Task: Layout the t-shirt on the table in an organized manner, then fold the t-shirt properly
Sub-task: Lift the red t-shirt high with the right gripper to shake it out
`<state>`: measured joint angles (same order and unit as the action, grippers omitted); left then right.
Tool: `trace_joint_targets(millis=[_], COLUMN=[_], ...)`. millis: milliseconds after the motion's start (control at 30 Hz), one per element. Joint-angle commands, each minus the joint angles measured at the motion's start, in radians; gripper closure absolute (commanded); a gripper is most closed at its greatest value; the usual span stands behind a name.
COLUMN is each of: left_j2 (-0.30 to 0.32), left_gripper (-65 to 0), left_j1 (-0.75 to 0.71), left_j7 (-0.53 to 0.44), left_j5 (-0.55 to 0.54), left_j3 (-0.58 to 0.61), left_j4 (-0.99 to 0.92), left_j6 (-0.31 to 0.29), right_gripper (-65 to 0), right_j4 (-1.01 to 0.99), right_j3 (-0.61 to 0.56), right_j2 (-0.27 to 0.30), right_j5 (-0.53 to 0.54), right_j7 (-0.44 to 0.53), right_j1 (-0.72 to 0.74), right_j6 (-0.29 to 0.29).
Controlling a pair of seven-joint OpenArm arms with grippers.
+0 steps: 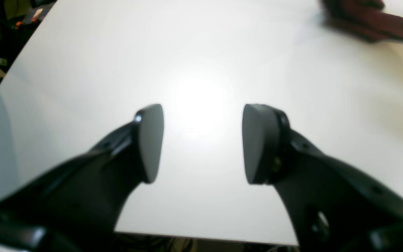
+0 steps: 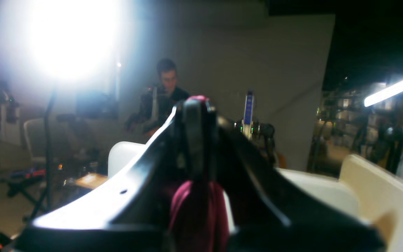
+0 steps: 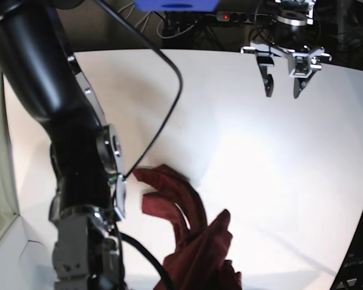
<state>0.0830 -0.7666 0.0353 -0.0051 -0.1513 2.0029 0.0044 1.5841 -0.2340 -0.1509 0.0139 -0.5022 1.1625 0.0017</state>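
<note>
A lab: studio lamp (image 2: 69,35), stands, cables.

The maroon t-shirt (image 3: 190,241) is bunched and heavily wrinkled, not spread out, draping in folds onto the near part of the table (image 3: 278,163), with part of it lifted off the surface. The table is wide, white, smooth and glossy.

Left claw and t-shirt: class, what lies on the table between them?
Nothing: in the base view only bare white table separates the open left claw from the t-shirt, which is bunched and lifted by the right claw.
</note>
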Motion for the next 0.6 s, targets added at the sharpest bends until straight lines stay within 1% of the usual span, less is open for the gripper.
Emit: trace_joint_targets(millis=[0,133,300,367,567], left_j2=[0.004,0.002,0.002,0.002,0.002], left_gripper=[-34.7,-34.7,-34.7,-34.7,-34.7], left_j1=[0.002,0.011,0.023,0.025,0.045], left_j7=[-0.027,-0.027,-0.027,-0.027,-0.027], left_j5=[0.0,-0.002,-0.002,-0.002,-0.002], left_j3=[-0.02,-0.061,-0.12,-0.133,-0.14], left_j4=[0.019,0.019,0.019,0.019,0.019], left_j6=[0.003,0.003,0.001,-0.001,-0.001], right_gripper=[0.0,0.0,0.0,0.0,0.0], right_j4=[-0.008,-0.061,-0.11,-0.121,-0.13], right_j3=[0.003,0.005,0.002,0.0,-0.001], right_j2=[-0.006,-0.006,-0.006,-0.006,-0.006], right_j5=[-0.002,-0.002,0.002,0.019,0.019], right_j7=[0.04,0.04,0.041,0.041,0.038], right_j1=[0.066,0.143,0.143,0.143,0.143], right_j6=[-0.002,-0.002,-0.002,-0.002,-0.002])
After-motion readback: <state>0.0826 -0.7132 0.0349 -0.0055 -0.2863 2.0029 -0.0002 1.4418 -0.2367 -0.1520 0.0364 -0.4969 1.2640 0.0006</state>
